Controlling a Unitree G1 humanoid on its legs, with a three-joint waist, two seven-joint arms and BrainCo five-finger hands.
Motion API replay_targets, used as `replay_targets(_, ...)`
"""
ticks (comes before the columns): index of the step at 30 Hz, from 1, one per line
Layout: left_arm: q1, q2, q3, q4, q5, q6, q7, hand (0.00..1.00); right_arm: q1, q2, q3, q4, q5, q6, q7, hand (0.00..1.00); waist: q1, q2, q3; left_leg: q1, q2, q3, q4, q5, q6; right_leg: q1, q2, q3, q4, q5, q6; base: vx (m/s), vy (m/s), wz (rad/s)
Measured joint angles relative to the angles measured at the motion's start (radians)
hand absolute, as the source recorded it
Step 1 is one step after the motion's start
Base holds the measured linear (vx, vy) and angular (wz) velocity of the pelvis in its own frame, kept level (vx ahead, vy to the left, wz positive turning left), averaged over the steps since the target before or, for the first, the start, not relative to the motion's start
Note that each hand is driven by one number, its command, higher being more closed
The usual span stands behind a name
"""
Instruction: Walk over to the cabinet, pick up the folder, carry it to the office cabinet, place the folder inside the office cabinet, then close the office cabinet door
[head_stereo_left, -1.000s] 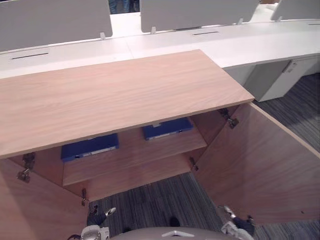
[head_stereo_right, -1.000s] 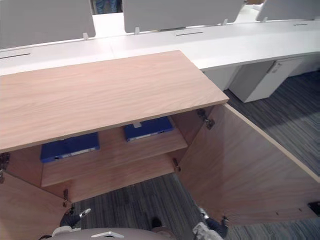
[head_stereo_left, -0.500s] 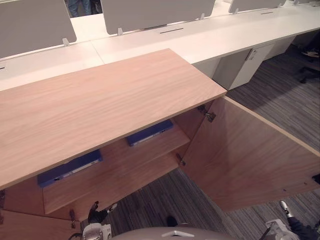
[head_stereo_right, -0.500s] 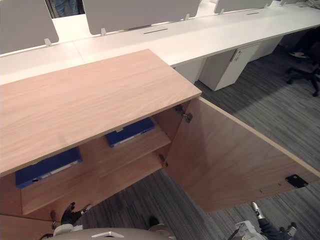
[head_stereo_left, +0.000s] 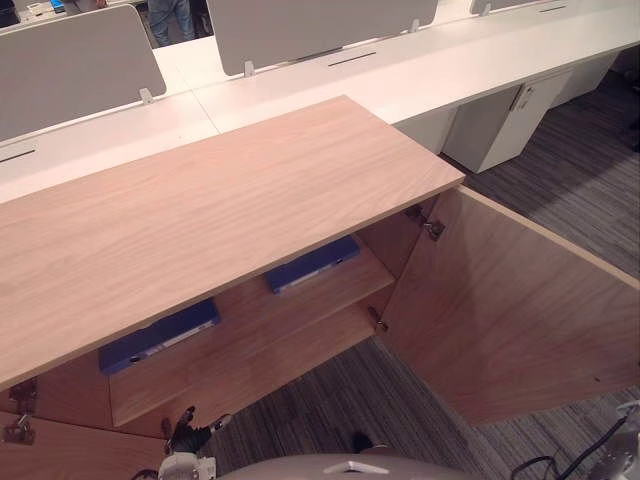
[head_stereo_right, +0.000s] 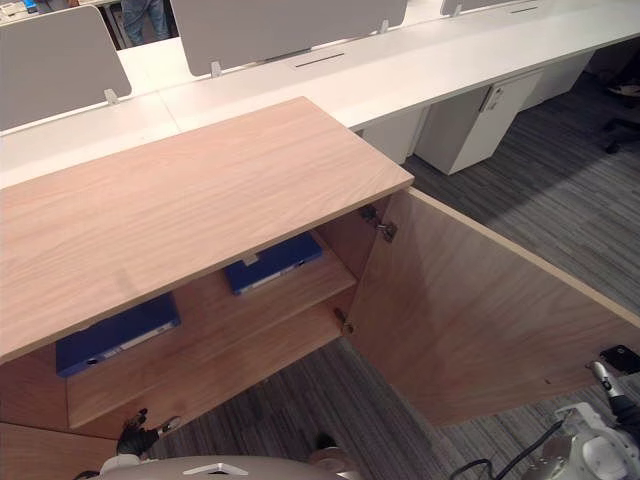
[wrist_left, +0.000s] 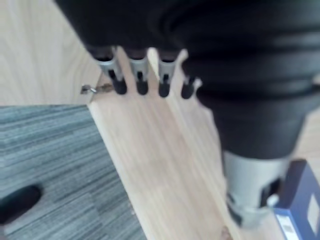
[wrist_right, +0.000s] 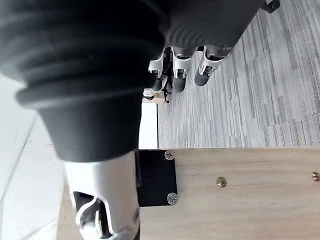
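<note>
Hanging the left hand (wrist_left: 141, 80) low before the open office cabinet (head_stereo_left: 220, 220) and the right hand (wrist_right: 179, 75) by the edge of its swung-out door (head_stereo_left: 520, 310), both loosely open and gripping nothing, with both blue folders (head_stereo_left: 313, 264) lying flat on the shelf (head_stereo_left: 260, 320) inside.

On the shelf (head_stereo_left: 255, 325) inside the office cabinet (head_stereo_left: 220, 200), left folder (head_stereo_left: 158, 337) and right folder (head_stereo_left: 312, 263) lie apart
</note>
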Motion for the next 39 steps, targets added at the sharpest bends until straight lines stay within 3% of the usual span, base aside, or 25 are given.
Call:
replay_targets(12, 0.006, 0.007, -0.02, 0.002, 0.001, -0.01, -0.035, 0.0, -0.02, -0.185, 0.17, 0.147, -0.002, 0.009, 0.102, 0.0, -0.029, 0.02, 0.016, -0.011, -0.003, -0.047, 0.003, 0.002, 0.003, 0.007, -0.006, -0.021, -0.015, 0.005, 0.005, -0.02, -0.046, 0.04)
replay_targets(18, 0.009, 0.007, -0.032, 0.002, 0.001, -0.012, -0.038, 0.0, -0.028, -0.208, 0.281, 0.162, -0.021, 0.021, 0.131, 0.0, -0.041, 0.017, 0.019, -0.009, 0.001, -0.029, 0.004, 0.0, 0.001, 0.001, 0.002, 0.003, -0.026, 0.013, 0.009, -0.06, -0.047, -0.1)
replay_targets(27, 0.006, 0.009, -0.039, 0.0, 0.013, -0.012, -0.039, 0.0, -0.051, -0.199, 0.435, 0.093, -0.077, 0.025, 0.15, 0.0, -0.05, 0.011, 0.049, 0.007, 0.03, 0.078, 0.044, -0.034, -0.015, -0.004, 0.032, 0.105, -0.074, 0.057, 0.006, -0.06, -0.059, -0.39)
replay_targets(39, -0.025, 0.025, -0.051, -0.007, 0.042, -0.012, -0.044, 0.0, 0.048, -0.023, 0.59, -0.234, -0.124, 0.024, 0.165, 0.0, -0.068, -0.014, 0.068, 0.043, 0.084, 0.189, 0.072, -0.055, -0.044, -0.034, 0.11, 0.26, -0.086, 0.108, -0.007, -0.04, -0.097, -0.43)
